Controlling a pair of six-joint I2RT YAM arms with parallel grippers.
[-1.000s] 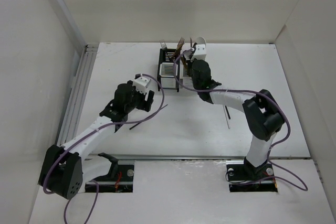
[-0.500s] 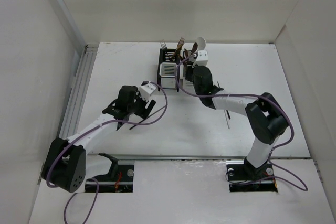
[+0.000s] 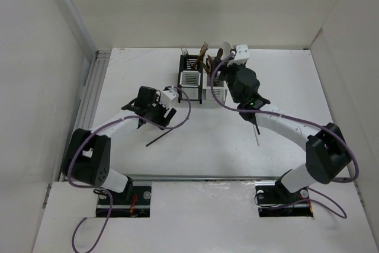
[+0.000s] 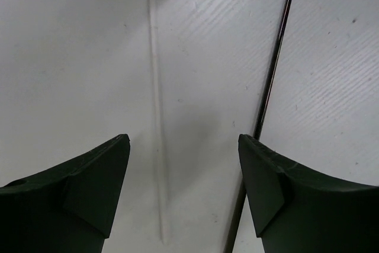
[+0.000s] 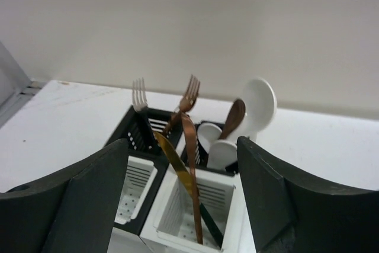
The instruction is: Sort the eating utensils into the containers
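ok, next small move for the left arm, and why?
Probably lower the left gripper straight down and close: its jaws are open and empty above the table, with a thin white chopstick lying lengthwise between them. The thin black chopstick runs under the tip of the right jaw, so it can wait.

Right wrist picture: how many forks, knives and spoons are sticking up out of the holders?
Forks: 2, a silver fork and a copper fork.
Knives: 2, a plain copper knife and a copper-bladed knife with a dark handle.
Spoons: 4, a big white spoon, a small white spoon, a second small white spoon and a brown spoon.
Total: 8.
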